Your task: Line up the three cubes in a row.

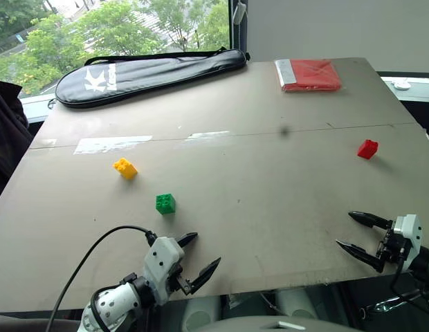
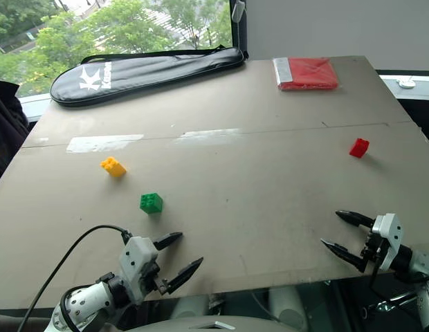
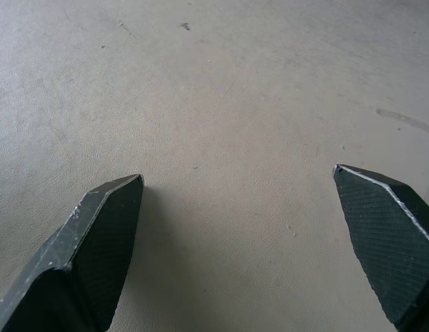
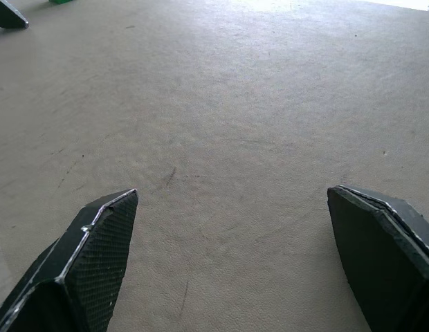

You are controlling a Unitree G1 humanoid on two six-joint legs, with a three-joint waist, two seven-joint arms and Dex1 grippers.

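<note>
Three cubes sit scattered on the grey table (image 1: 270, 207): the yellow cube (image 1: 125, 168) far left, the green cube (image 1: 165, 203) just nearer and right of it, the red cube (image 1: 367, 149) well apart on the right side. Left gripper (image 1: 203, 253) hovers at the near edge, fingers spread wide, holding nothing. Right gripper (image 1: 353, 231) likewise gapes empty, near the right corner. A black racket bag (image 1: 149, 72), possibly badminton, and a red packet (image 1: 309, 75) lie at the far edge.

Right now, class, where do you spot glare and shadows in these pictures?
Left eye view: window glare streaks the table beyond the yellow cube; the red cube casts a soft shadow. Left wrist view: a faint shadow lies beside one finger.
</note>
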